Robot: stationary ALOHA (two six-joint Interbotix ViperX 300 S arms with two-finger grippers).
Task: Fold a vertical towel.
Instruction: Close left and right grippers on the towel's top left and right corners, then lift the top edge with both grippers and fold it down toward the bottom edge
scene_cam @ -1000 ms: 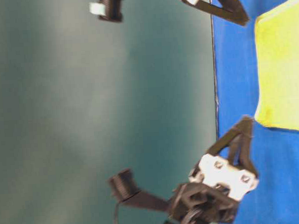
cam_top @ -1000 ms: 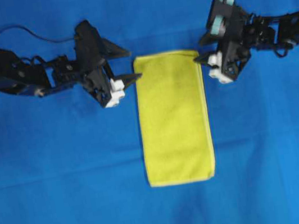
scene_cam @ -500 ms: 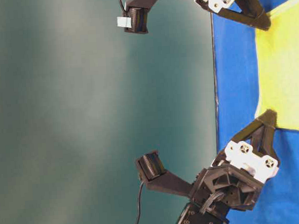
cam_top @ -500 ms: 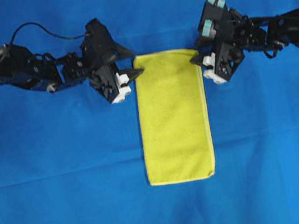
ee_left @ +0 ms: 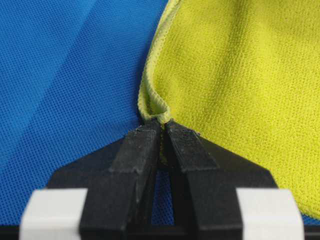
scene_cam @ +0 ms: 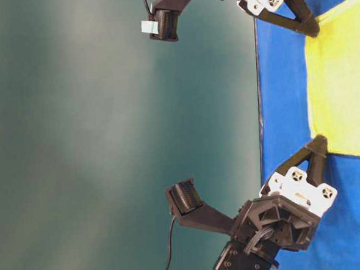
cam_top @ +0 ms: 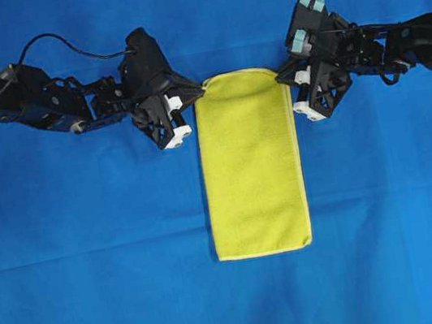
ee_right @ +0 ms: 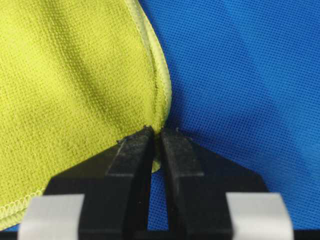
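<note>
Now the towel (cam_top: 251, 163) lies lengthwise on the blue cloth (cam_top: 94, 272). At its 11 o'clock corner the left gripper (cam_top: 203, 88) is clamped on it; at 1 o'clock the right gripper (cam_top: 279, 80) pinches the other corner.

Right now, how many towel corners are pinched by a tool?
2. The left tool pinches the towel at its top-left corner, the right tool at its top-right corner. The two bottom corners lie free.
</note>
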